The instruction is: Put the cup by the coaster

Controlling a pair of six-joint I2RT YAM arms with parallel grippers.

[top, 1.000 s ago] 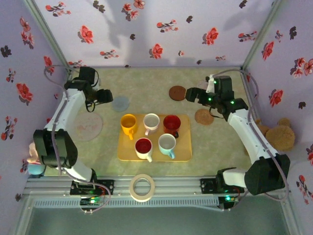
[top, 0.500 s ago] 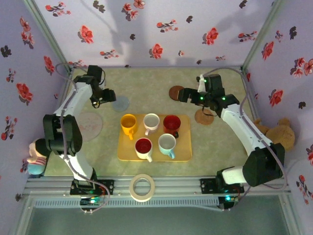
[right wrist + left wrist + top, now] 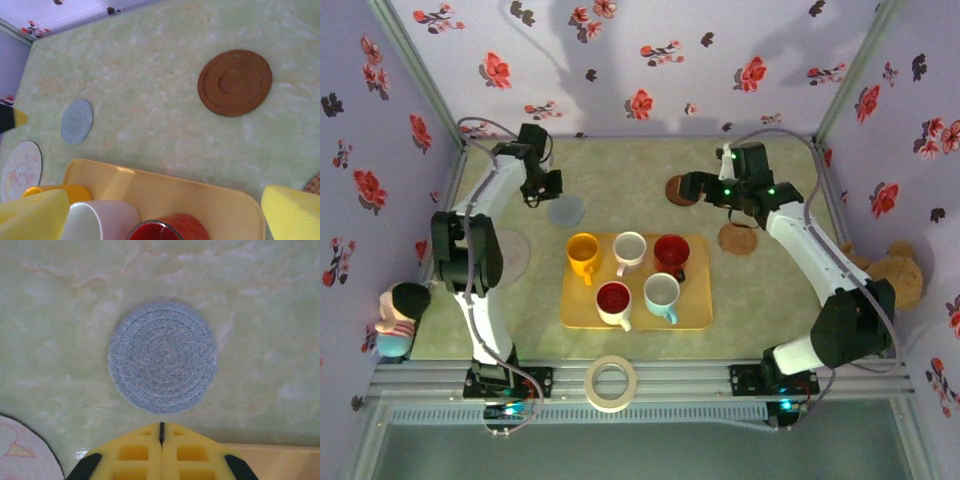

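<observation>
Five cups stand on a yellow tray [image 3: 695, 315]: a yellow cup [image 3: 582, 250], a white one [image 3: 629, 247], a red one [image 3: 671, 252], and two more in front [image 3: 614, 300] [image 3: 662, 292]. A blue-grey woven coaster [image 3: 566, 211] [image 3: 162, 364] lies behind the tray. My left gripper [image 3: 548, 187] [image 3: 161, 426] hovers just behind it, shut and empty. A brown coaster [image 3: 682, 190] [image 3: 235, 82] lies at the back right. My right gripper [image 3: 692, 188] [image 3: 165, 197] hangs open near it, and in its wrist view the red cup [image 3: 167, 230] and white cup [image 3: 100, 220] sit below.
A woven tan coaster [image 3: 737, 238] lies right of the tray and a large pink mat [image 3: 500, 258] left of it. A tape roll [image 3: 611, 383] rests on the front rail. Plush toys sit at the left [image 3: 395, 315] and right [image 3: 895, 275] edges. Floral walls enclose the table.
The left gripper has swung to the right and further back, ending behind the blue-grey coaster. The right gripper has moved left toward the brown coaster. The cups have not moved.
</observation>
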